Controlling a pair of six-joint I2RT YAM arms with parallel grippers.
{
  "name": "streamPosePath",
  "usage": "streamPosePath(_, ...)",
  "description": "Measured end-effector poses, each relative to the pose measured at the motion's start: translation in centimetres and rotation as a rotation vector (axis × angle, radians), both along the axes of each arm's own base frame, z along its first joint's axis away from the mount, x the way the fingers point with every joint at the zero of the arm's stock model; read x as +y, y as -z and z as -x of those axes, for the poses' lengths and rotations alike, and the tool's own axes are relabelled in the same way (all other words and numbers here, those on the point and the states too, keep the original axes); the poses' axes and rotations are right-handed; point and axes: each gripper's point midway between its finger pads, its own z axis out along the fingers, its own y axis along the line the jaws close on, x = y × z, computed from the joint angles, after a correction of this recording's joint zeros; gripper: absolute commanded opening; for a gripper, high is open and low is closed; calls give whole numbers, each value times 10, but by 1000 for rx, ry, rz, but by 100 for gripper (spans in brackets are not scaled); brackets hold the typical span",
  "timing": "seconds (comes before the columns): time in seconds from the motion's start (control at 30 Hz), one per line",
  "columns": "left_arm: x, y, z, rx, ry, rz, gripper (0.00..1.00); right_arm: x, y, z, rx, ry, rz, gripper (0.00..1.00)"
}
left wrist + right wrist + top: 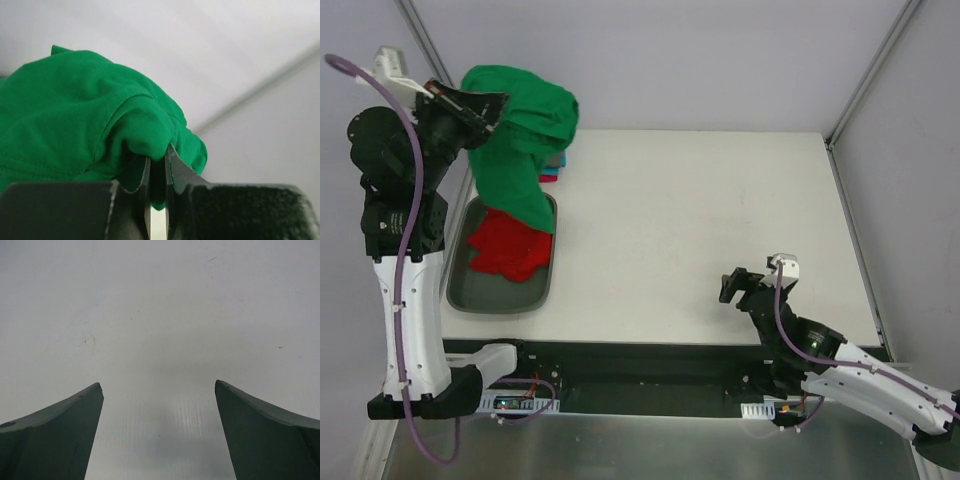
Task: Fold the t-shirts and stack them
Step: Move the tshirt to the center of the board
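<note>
White shell links, chunky black joints on left arm (405,310) and right arm (810,342). Thin purple cable (411,165) looped along each. Matte dark wedge-shaped fingers (55,440), pointy tips. Black base blocks, pretty standard look.

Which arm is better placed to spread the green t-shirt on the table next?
Left: left pincer is shut on the green t-shirt, lifted over the tray; right pincer is open, empty, across the table.

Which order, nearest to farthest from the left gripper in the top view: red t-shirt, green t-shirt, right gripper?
1. green t-shirt, pinched in the left gripper
2. red t-shirt, in the tray below
3. right gripper, far right
</note>
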Motion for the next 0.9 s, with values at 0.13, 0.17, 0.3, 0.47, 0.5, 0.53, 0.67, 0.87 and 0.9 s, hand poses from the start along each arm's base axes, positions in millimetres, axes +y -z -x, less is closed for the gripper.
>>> streamPosePath(0.13, -79, -4, 17, -40, 322, -40, 0, 0, -3, 0, -8, 6, -31, 96)
streamPosePath(0.17, -94, -3, 19, -43, 387, -45, 0, 0, -4, 0, -10, 7, -38, 96)
streamPosePath(0.3, -161, 3, 24, -42, 650, -68, 0, 1, -7, 0, -18, 13, -67, 96)
streamPosePath(0.47, -233, 51, 11, 49, 888, -121, 2, -5, -5, 2, -11, 33, -75, 96)
streamPosePath(0.5, -241, 58, 11, 64, 913, -129, 9, -7, -3, 3, -6, 41, -70, 96)
streamPosePath(0.53, -248, 68, 9, 79, 934, -140, 21, -10, -1, 4, 1, 51, -68, 96)
streamPosePath(0.67, -254, 132, -9, 182, 915, -219, 99, -24, 2, 10, 23, 98, -71, 96)
streamPosePath(0.87, -218, 250, -35, 447, 664, -354, 99, -36, 2, 17, 55, 137, -72, 96)
streamPosePath(0.9, -209, 270, -32, 493, 626, -378, 99, -37, 2, 18, 60, 139, -65, 96)
